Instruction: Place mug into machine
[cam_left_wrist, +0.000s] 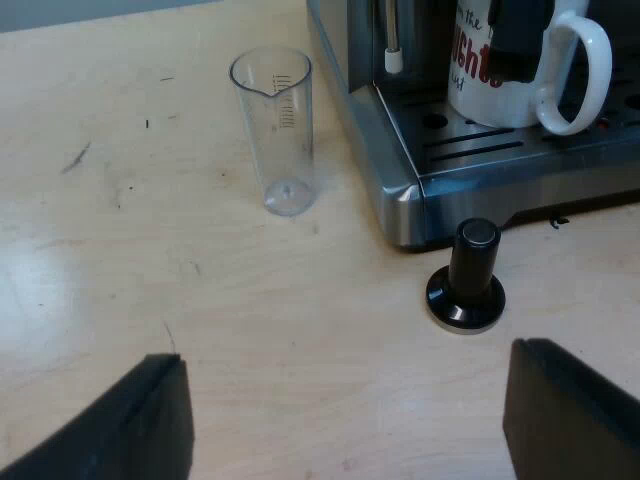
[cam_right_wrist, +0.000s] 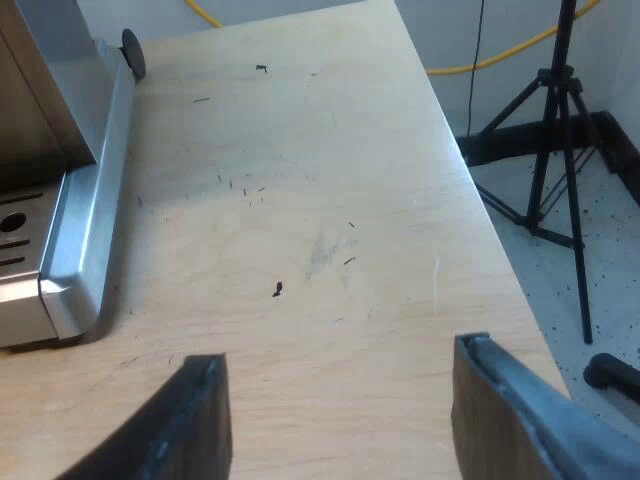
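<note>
— Starting with the left wrist view: where is the mug?

— The white mug (cam_left_wrist: 500, 100) with red lettering stands on the drip tray (cam_left_wrist: 480, 145) of the espresso machine (cam_left_wrist: 400, 190). It is upright, so its long axis runs vertically. Its handle points to the side away from the measuring glass (cam_left_wrist: 273, 130). A dark part hangs in front of its upper side; I cannot tell what it is.

— What else is close by?

— The clear measuring glass stands upright on the table (cam_left_wrist: 150, 260), just beside the machine. A tamper (cam_left_wrist: 466, 280) stands at the machine's front corner, black knob up. The left gripper (cam_left_wrist: 350, 420) hovers over bare wood, well apart from the mug. Its fingers are spread wide with nothing between them.

— And what does the right wrist view add?

— It adds a steel corner of the machine's base, a long stretch of table and the table's edge. Beyond the edge a black tripod (cam_right_wrist: 560, 120) stands on a speckled floor (cam_right_wrist: 620, 230), with a yellow cable (cam_right_wrist: 520, 45) nearby. The right gripper (cam_right_wrist: 340, 420) hangs above the wood, fingers wide apart, holding nothing.
</note>
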